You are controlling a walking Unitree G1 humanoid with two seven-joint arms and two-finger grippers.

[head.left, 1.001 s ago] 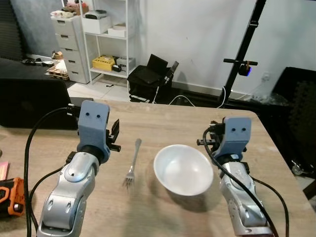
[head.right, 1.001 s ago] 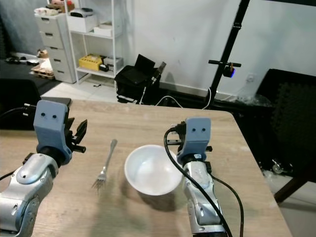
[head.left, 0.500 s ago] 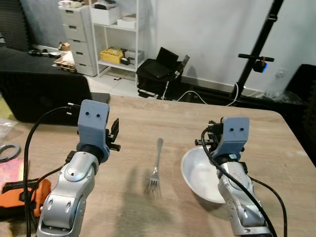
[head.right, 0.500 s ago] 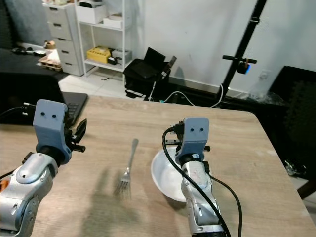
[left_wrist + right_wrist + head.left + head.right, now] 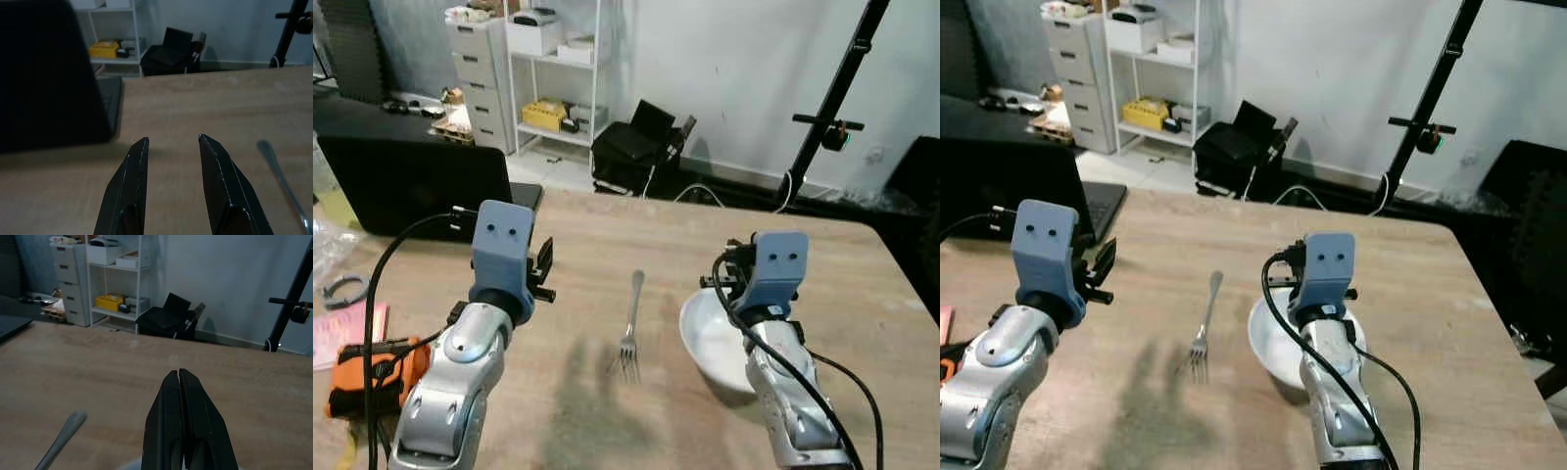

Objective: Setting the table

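A metal fork (image 5: 629, 327) lies beside a white bowl (image 5: 705, 335) (left gripper (image 5: 171, 142) spread, right gripper (image 5: 179, 374) clenched empty).

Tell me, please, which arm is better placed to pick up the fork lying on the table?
Probably the left. The left gripper is open and empty, with the fork lying just to its right on the table. The right gripper is shut and sits above the white bowl.

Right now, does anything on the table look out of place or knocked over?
Nothing stands out. The fork lies flat on the table, and the bowl sits upright beside it, partly behind the right arm. No spill or damage shows.
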